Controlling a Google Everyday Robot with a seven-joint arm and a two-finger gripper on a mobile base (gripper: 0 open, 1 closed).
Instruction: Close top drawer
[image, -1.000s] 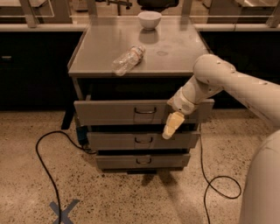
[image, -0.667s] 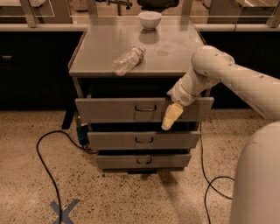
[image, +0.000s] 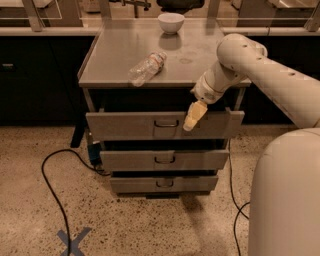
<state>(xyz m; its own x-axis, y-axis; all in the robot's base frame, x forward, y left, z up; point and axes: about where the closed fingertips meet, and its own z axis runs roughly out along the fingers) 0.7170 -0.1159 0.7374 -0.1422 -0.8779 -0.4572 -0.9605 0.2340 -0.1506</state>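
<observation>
The top drawer (image: 125, 126) stands pulled out. The gripper (image: 194, 116) sits at its front, just right of its handle (image: 166, 123), jaws wide open, holding nothing.

**A:** Where does the one camera stand?

**B:** High, in front of the grey cabinet (image: 150, 55) and tilted down. The cabinet's top and all three drawer fronts show at once, with the top drawer (image: 125, 125) across mid-frame.

**A:** How near?

**B:** Mid-range. Speckled floor (image: 150, 225) fills the lower frame, with a blue tape cross (image: 73, 240) at lower left. A white bowl (image: 171, 22) sits at the top edge.

**A:** And the robot?

**B:** Close to the lens. Its pale body (image: 287, 195) blocks the lower right corner and the arm (image: 270, 75) reaches in from the right. The gripper (image: 194, 117) hangs just right of centre, before the top drawer's front.
</observation>
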